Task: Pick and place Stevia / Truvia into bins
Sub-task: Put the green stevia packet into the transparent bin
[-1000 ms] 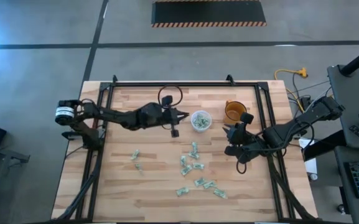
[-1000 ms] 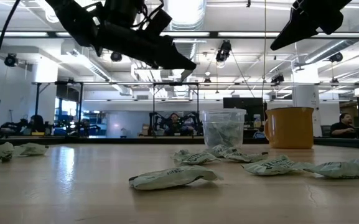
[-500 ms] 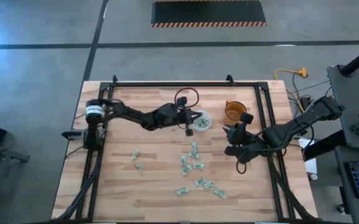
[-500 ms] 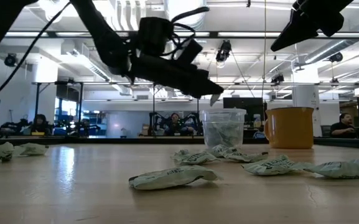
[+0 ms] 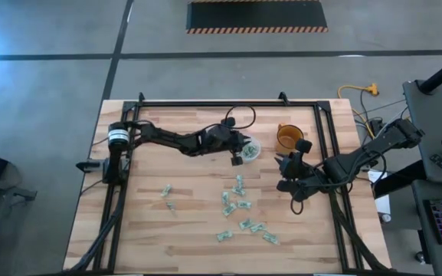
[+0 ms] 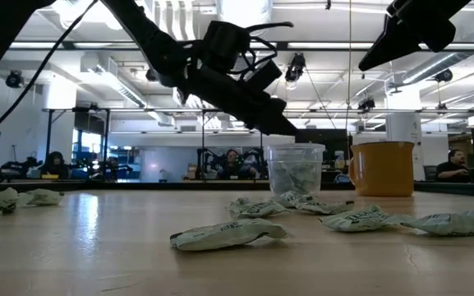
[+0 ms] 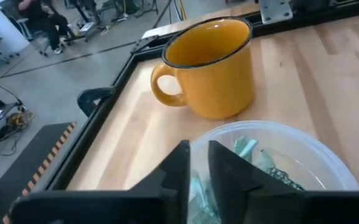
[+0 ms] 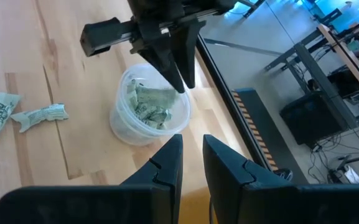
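Swinging across in last second, left gripper (image 5: 243,151) now hanging right over clear cup (image 5: 249,150), fingers near-closed above rim. Packet between them? Cannot tell. Looking like drop step: earlier it was sitting well left of cup, half second ago just reaching rim. Cup (image 8: 147,111) already holding several Stevia sachets (image 8: 149,99). Plenty more lying loose on table (image 5: 152,230), cluster (image 5: 240,203) in front of cup, couple (image 5: 167,191) off left. Right gripper (image 5: 288,175) parked, unmoved, fingers narrowly parted, near orange mug (image 5: 287,136). Long way to go.
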You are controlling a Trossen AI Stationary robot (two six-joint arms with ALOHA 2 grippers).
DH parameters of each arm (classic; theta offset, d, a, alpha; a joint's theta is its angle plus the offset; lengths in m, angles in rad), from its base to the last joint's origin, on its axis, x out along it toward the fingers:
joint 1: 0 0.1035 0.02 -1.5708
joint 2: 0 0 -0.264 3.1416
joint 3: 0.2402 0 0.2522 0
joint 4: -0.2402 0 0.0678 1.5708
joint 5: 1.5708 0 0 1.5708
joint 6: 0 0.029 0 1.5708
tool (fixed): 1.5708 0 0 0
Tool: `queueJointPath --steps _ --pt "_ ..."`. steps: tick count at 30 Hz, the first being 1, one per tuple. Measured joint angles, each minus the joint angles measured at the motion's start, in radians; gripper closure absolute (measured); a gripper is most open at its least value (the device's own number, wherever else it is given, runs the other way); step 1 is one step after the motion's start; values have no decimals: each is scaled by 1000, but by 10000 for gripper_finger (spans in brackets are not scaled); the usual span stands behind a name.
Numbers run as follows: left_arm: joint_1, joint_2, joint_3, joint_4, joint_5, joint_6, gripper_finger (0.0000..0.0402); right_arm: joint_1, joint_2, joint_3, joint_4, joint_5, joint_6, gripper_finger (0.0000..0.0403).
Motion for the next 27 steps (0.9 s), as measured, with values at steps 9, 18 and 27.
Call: queueJointPath --steps 9,18,27 --pt "-3 -16 5 -13 0 -2 263 0 0 -13 4 0 0 349" --pt "-40 -157 -3 -410 3 -13 248 0 0 -58 30 -17 17 349" --pt "-141 -270 -23 -814 54 -140 248 -2 23 -173 449 -292 -222 348"
